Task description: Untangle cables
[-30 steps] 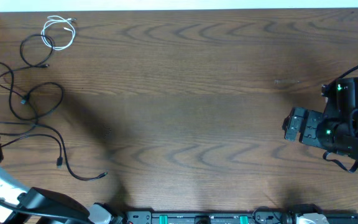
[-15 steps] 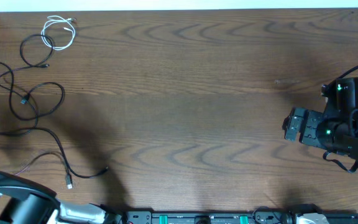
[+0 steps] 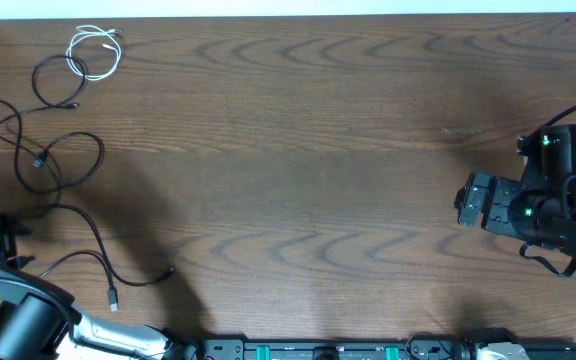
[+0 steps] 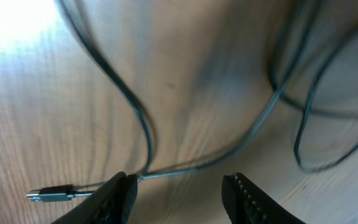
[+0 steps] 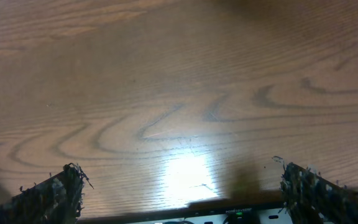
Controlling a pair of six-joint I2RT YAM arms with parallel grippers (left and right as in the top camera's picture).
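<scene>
Black cables (image 3: 100, 155) lie looped at the far left, 1 white cable (image 3: 80, 40) beyond them. Left gripper (image 4: 179, 180) hangs half open over 1 strand, holding nothing; right gripper (image 5: 179, 171) is wide open, empty. Closing here could catch 1 strand and tighten the loops.

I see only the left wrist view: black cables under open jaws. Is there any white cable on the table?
Observer: Yes, one white cable, coiled at the far left corner of the table.
Operator: Does it touch the others?
Observer: It seems to meet the loop of one black cable beside it; I cannot tell if they cross.
Operator: And on the right, is anything held?
Observer: Nothing. The right gripper has its jaws wide open over bare wood.
</scene>
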